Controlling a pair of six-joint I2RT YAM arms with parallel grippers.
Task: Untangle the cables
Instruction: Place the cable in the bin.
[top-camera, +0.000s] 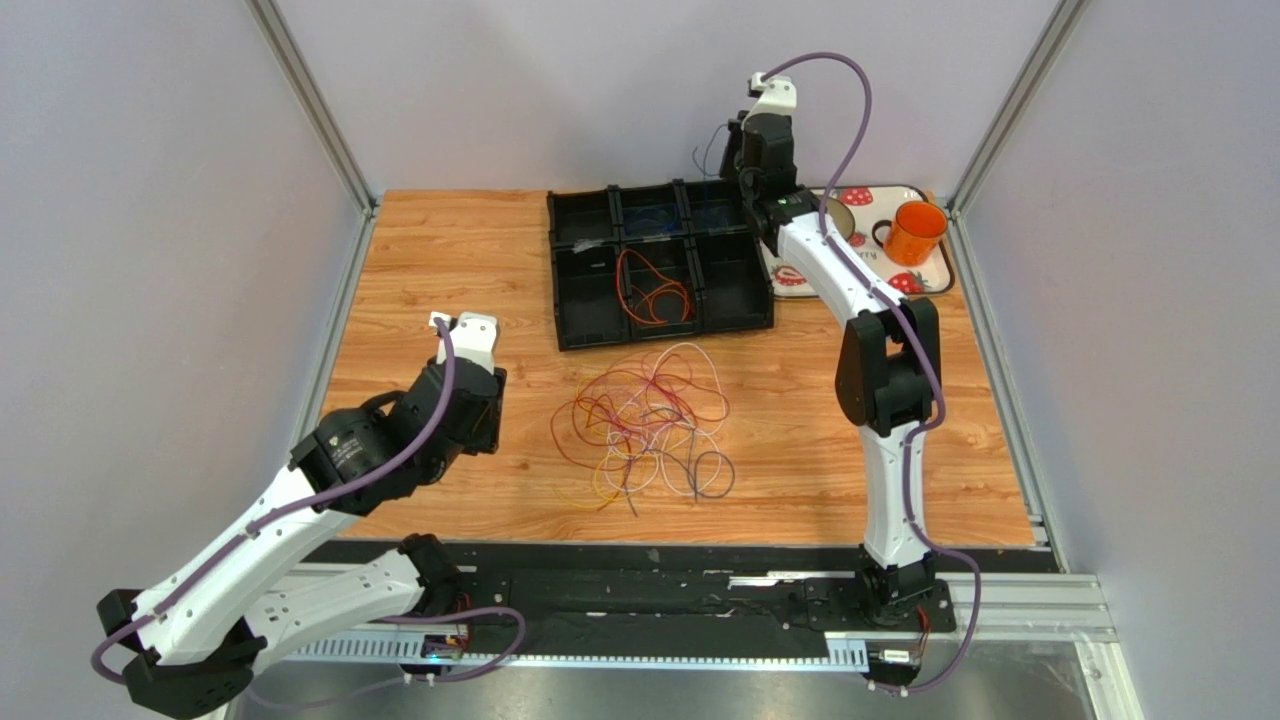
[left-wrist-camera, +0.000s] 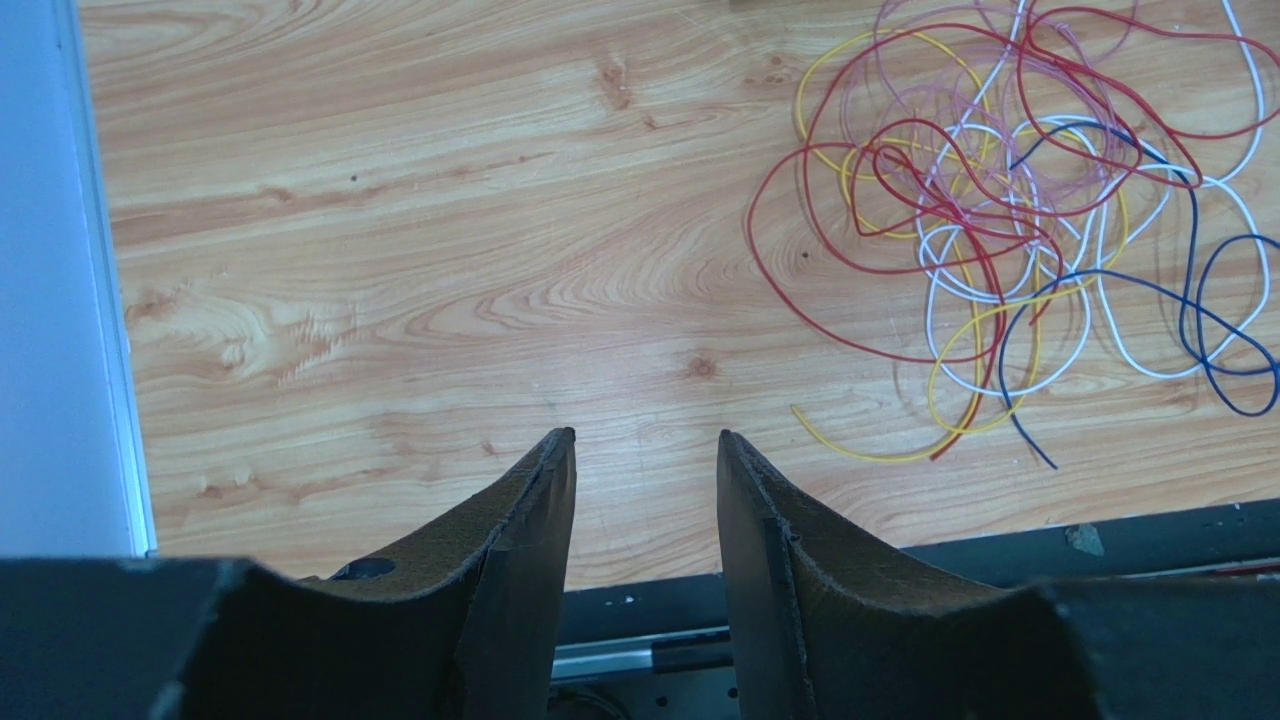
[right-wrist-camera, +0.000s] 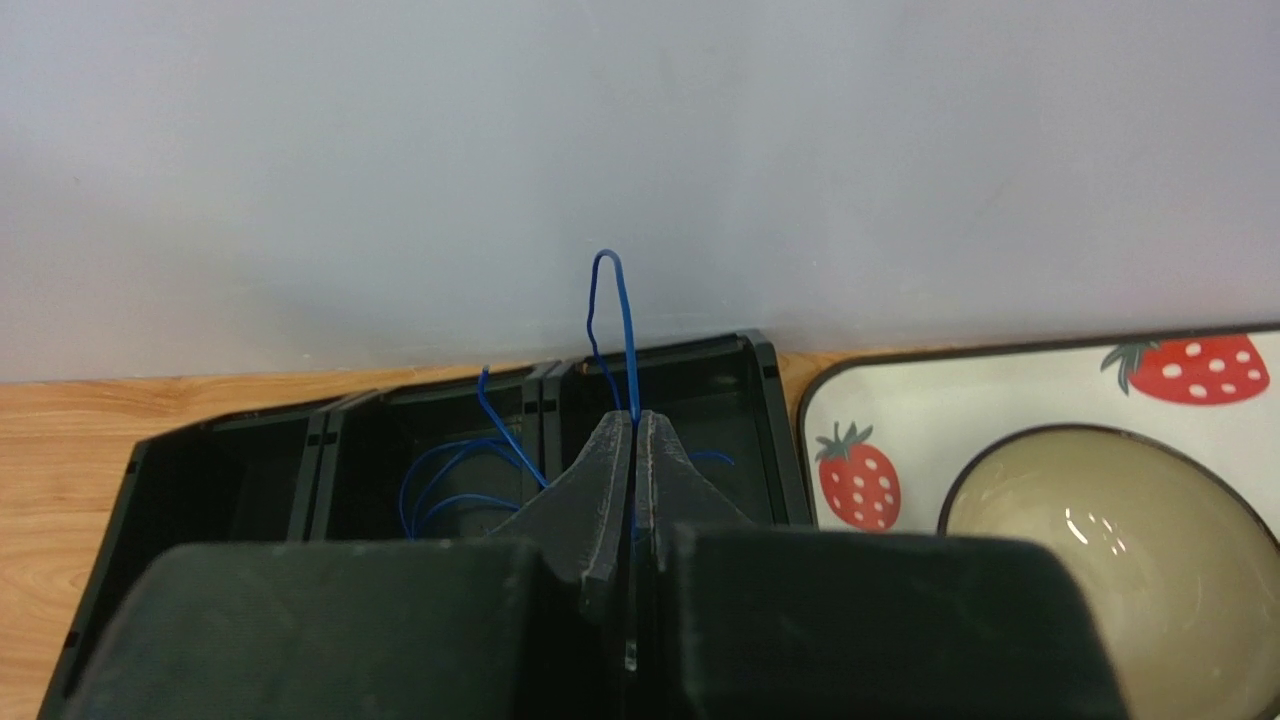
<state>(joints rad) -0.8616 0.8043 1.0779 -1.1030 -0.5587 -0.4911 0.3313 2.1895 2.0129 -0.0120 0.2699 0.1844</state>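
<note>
The right gripper (right-wrist-camera: 633, 428) is clamped on a blue cable (right-wrist-camera: 609, 297) over the tray (top-camera: 558, 285), the left gripper (left-wrist-camera: 646, 450) is apart and empty, and most cables (top-camera: 649, 423) lie tangled mid-tabletop.

The right pincer (right-wrist-camera: 634, 428) is clamped on a thin blue cable (right-wrist-camera: 607, 308), whose narrow loop stands up above the fingertips against the pale grey wall (right-wrist-camera: 451, 150). Behind it, a black plastic divided tray (right-wrist-camera: 226, 465) sits on the wooden counter (right-wrist-camera: 60, 428), with further blue loops (right-wrist-camera: 451, 488) in the middle of its three visible compartments. At right lies a white strawberry-print tray (right-wrist-camera: 902, 398) carrying a glossy beige bowl (right-wrist-camera: 1142, 525).
</note>
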